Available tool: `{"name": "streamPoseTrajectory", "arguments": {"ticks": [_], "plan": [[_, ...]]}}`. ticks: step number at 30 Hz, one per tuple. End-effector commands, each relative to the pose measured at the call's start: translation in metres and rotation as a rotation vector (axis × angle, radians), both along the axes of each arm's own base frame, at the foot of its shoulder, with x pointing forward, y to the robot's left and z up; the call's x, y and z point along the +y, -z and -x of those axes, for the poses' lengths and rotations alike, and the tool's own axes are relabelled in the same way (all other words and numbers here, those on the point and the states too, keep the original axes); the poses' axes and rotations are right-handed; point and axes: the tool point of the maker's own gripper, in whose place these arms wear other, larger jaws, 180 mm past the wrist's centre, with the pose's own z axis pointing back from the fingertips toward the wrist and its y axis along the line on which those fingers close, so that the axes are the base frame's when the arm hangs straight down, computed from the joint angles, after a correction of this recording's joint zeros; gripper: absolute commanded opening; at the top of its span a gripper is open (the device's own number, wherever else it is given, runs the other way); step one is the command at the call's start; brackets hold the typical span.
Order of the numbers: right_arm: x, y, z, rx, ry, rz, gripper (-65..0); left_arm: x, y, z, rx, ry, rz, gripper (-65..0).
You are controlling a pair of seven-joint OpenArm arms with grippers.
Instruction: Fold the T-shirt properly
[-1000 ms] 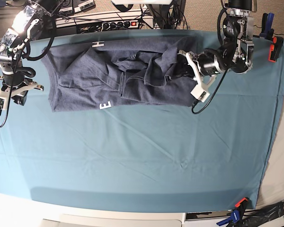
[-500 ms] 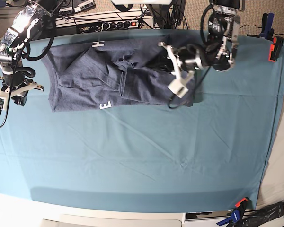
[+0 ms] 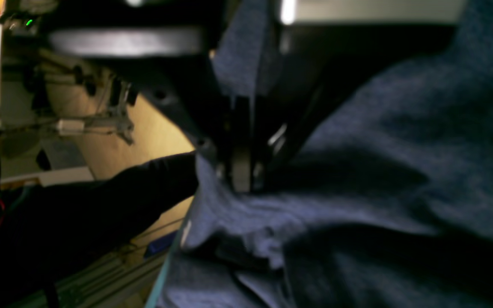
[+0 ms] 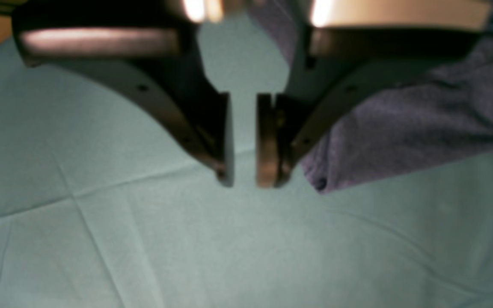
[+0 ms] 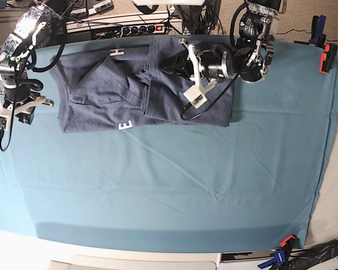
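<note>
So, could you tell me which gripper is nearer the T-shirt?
Left. The left gripper is pinching the T-shirt; the right gripper hangs just off its edge, over the cloth.

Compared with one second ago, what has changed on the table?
The left pincer, shut on the T-shirt, has carried the fabric across toward the shirt's middle, laying that side over as a fold. The right pincer has stayed slightly open beside the shirt's edge, over the teal table cloth, holding nothing. The rest of the shirt stayed put.
</note>
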Motion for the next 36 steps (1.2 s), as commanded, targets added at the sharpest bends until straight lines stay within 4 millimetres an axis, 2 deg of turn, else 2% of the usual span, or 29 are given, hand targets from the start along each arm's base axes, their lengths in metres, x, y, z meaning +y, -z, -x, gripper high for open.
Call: {"name": "streamPoseTrajectory", "arguments": {"ticks": [1,3,6,8,10,12,14,15,17,19,26,31,36], "plan": [[-0.004,-0.014,-0.005,-0.043,-0.01,0.028,-48.0,-0.003,-0.01,-0.003,-0.034,0.007,0.029,-65.0],[-0.009,-0.008,-0.005,-0.023,-0.012,0.026,-42.8,-0.003,-0.01,-0.003,-0.037,0.013,0.025,-65.0],[-0.027,0.014,-0.003,0.037,0.004,0.001,-41.8,0.0,-0.005,-0.005,-0.049,0.016,-0.009,-64.5],[-0.033,0.034,-0.002,0.077,0.004,-0.071,-41.8,0.002,-0.003,-0.008,-0.066,0.018,-0.037,-51.8],[-0.029,0.055,-0.003,0.115,-0.026,-0.194,-41.8,0.005,-0.003,-0.015,-0.095,0.015,-0.065,-39.5],[-0.02,0.072,-0.006,0.14,-0.065,-0.316,-41.8,0.005,-0.007,-0.021,-0.12,0.015,-0.073,-35.4],[-0.007,0.085,-0.009,0.153,-0.104,-0.439,-41.5,0.005,-0.012,-0.027,-0.144,0.013,-0.069,-35.4],[-0.001,0.09,-0.01,0.156,-0.122,-0.496,-38.9,0.005,-0.015,-0.029,-0.155,0.01,-0.069,-35.4],[0.014,0.095,-0.01,0.164,-0.171,-0.58,-34.7,0.006,-0.016,-0.032,-0.174,0.009,-0.084,-35.4],[0.024,0.094,-0.01,0.153,-0.216,-0.634,-34.0,0.006,-0.016,-0.034,-0.181,0.004,-0.089,-35.4],[0.036,0.097,-0.002,0.195,-0.249,-0.691,-34.0,0.007,-0.015,-0.034,-0.178,0.001,-0.095,-35.4],[0.039,0.108,0.015,0.259,-0.249,-0.701,-34.0,0.008,-0.014,-0.034,-0.181,0.0,-0.101,-35.4],[0.049,0.11,0.028,0.275,-0.304,-0.729,-34.1,0.008,-0.014,-0.034,-0.181,0.0,-0.1,-35.4]]}}
